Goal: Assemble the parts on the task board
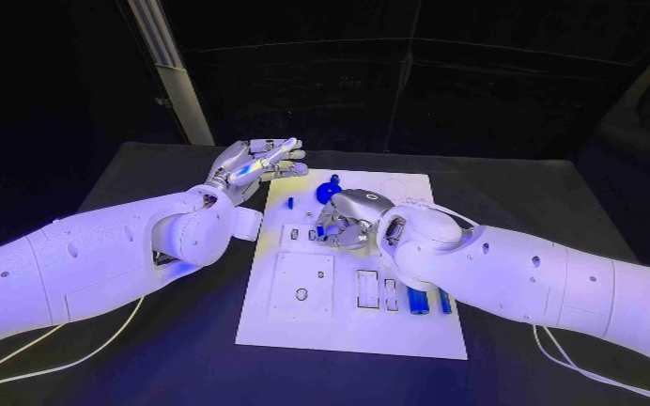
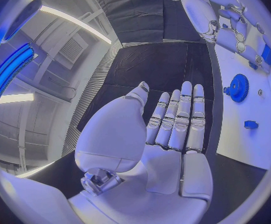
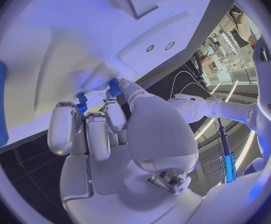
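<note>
The white task board [image 1: 355,321] lies in the middle of the black table. My right hand [image 1: 347,218] is bent down over the board's middle. In the right wrist view my right hand [image 3: 110,129] pinches a small blue part [image 3: 115,87] at its thumb tip, right against the board [image 3: 61,45]. A blue gear shows past its other fingertips. The gear [image 1: 330,190] lies just beyond that hand. My left hand [image 1: 257,166] hovers open beside the board's far left corner, fingers [image 2: 176,119] stretched flat and holding nothing.
Two long blue parts [image 1: 420,301] lie beside empty slots near the board's right edge, close under my right forearm. A small blue piece [image 2: 250,125] rests on the board near the blue gear [image 2: 238,88]. A grey post [image 1: 160,58] rises behind the table at left.
</note>
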`<state>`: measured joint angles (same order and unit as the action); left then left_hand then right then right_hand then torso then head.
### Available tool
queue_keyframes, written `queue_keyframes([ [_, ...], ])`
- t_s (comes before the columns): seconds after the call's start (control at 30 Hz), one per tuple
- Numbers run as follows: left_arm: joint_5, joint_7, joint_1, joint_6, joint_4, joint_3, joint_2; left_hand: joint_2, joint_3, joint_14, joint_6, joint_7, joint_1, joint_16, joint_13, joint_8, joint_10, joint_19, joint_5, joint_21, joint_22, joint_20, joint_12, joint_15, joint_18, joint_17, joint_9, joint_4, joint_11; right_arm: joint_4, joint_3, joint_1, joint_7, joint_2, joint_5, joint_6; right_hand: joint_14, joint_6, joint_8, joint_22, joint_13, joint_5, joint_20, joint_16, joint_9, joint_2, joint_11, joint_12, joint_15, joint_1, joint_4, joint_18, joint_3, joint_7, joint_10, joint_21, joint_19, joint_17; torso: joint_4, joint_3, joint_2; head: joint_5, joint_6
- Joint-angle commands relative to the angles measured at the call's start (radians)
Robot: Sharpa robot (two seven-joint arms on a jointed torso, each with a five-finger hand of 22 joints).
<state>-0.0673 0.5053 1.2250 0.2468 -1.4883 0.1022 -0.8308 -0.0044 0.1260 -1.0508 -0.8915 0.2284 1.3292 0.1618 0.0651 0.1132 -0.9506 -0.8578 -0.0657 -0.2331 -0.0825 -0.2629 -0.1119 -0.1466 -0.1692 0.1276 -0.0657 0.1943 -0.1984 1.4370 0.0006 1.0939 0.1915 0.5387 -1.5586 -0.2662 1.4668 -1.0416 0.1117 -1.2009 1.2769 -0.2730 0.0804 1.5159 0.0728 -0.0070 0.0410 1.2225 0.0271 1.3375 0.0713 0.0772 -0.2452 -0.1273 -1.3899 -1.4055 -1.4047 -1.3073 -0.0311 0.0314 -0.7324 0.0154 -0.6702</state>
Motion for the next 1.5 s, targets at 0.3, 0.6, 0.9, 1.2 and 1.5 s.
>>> queue_keyframes([
  [0.3,-0.002,0.007,0.002,-0.014,-0.002,-0.001,0.001,0.010,-0.001,-0.001,0.004,0.024,0.002,-0.004,0.000,-0.002,-0.003,-0.007,0.004,0.005,0.002,0.000,0.005,-0.004,-0.015,0.001,0.000,-0.006,0.000,-0.017,-0.006,-0.004,0.029,-0.001,-0.030,0.056,0.078,-0.003,-0.005,0.003,-0.007,0.025,-0.007,-0.008,-0.003,-0.007,0.000,-0.007,0.006,-0.004,0.000,-0.004,-0.007,-0.002,0.005,-0.001,0.001,-0.145,-0.0004,-0.0002,-0.001,-0.003,-0.002],
  [0.6,-0.002,0.006,0.002,-0.014,-0.001,-0.001,0.001,0.010,-0.001,-0.001,0.004,0.024,0.002,-0.004,0.000,-0.002,-0.003,-0.007,0.004,0.005,0.002,0.000,0.005,-0.004,-0.015,0.001,0.000,-0.006,0.000,-0.017,-0.006,-0.004,0.041,-0.004,-0.044,0.079,0.078,0.014,-0.017,0.005,-0.018,0.048,-0.003,-0.010,-0.006,-0.033,0.006,-0.021,0.001,-0.030,0.008,-0.004,0.000,-0.009,0.014,0.001,0.002,-0.143,-0.0008,0.0009,-0.001,-0.005,-0.003],
  [0.9,-0.002,0.005,0.002,-0.014,-0.001,-0.001,0.001,0.011,-0.002,-0.002,0.004,0.024,0.001,-0.005,0.000,-0.002,-0.003,-0.007,0.004,0.006,0.002,0.001,0.005,-0.003,-0.015,0.001,0.000,-0.006,0.000,-0.020,-0.006,-0.004,0.056,-0.004,-0.055,0.091,0.076,0.029,-0.025,0.012,-0.026,0.035,0.001,-0.014,-0.005,-0.065,0.010,-0.031,-0.003,-0.072,0.031,-0.003,0.033,-0.012,0.019,0.005,0.005,-0.136,-0.0012,0.0004,0.000,-0.006,-0.005],
  [1.2,-0.002,0.003,0.002,-0.014,-0.002,-0.001,0.001,0.011,-0.002,-0.002,0.004,0.024,0.001,-0.005,0.000,-0.002,-0.003,-0.007,0.004,0.006,0.002,0.001,0.005,-0.003,-0.015,0.001,0.000,-0.006,0.000,-0.021,-0.006,-0.004,0.066,-0.006,-0.062,0.080,0.076,0.045,-0.033,0.014,-0.033,0.050,0.003,-0.015,-0.006,-0.075,0.012,-0.039,-0.004,-0.082,0.041,-0.003,0.051,-0.014,0.024,0.006,0.005,-0.135,-0.0003,0.0002,-0.001,-0.005,-0.005],
  [1.5,-0.002,0.001,0.002,-0.015,-0.002,-0.001,-0.001,0.011,-0.002,-0.002,0.004,0.024,0.000,-0.005,0.000,-0.002,-0.003,-0.007,0.004,0.006,0.003,0.001,0.006,-0.003,-0.015,0.001,0.000,-0.006,0.000,-0.020,-0.006,-0.004,0.075,-0.007,-0.063,0.059,0.075,0.075,-0.040,0.016,-0.042,0.093,0.007,-0.017,-0.004,-0.095,0.018,-0.048,-0.010,-0.122,0.083,-0.002,0.123,-0.020,0.032,0.009,0.006,-0.133,-0.0002,0.0009,-0.001,-0.006,-0.006],
])
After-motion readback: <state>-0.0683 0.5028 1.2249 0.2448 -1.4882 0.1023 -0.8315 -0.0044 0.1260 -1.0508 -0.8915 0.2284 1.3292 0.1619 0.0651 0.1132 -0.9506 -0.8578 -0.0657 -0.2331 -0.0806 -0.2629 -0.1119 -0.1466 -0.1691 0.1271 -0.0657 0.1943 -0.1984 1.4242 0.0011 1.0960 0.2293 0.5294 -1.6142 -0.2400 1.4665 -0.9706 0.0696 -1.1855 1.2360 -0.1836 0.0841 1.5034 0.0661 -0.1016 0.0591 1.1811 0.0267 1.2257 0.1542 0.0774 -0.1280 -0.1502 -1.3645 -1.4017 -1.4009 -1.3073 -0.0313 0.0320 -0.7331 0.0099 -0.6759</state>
